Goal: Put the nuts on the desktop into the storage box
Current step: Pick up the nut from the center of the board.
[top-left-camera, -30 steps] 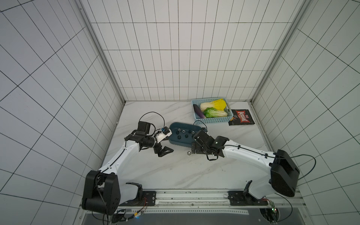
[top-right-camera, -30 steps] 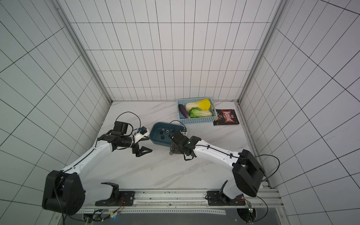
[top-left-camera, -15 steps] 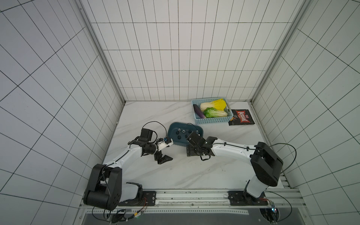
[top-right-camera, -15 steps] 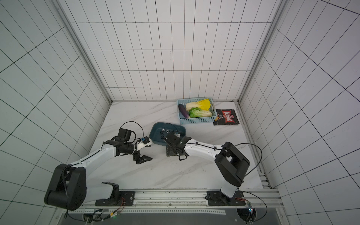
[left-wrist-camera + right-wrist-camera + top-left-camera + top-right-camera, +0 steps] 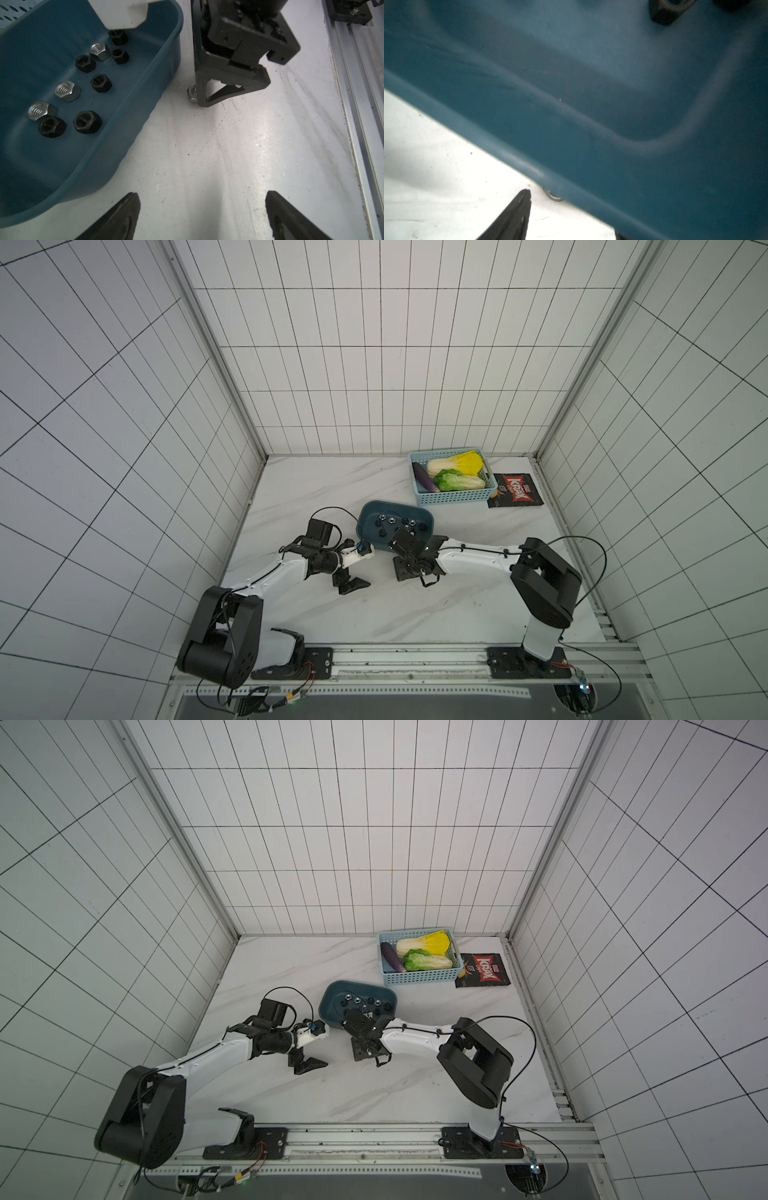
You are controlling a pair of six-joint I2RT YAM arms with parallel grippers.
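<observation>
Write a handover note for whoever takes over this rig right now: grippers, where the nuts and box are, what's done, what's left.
Left gripper: open, empty, over the desktop beside the box.
Right gripper: down at the desktop by the box's outer wall, jaws apart around one silver nut; no grip seen yet.
Done: nine nuts visible in the box, black and silver.
Left: grip that silver nut, lift it, drop it in the box. No other loose nut shows in these views.
</observation>
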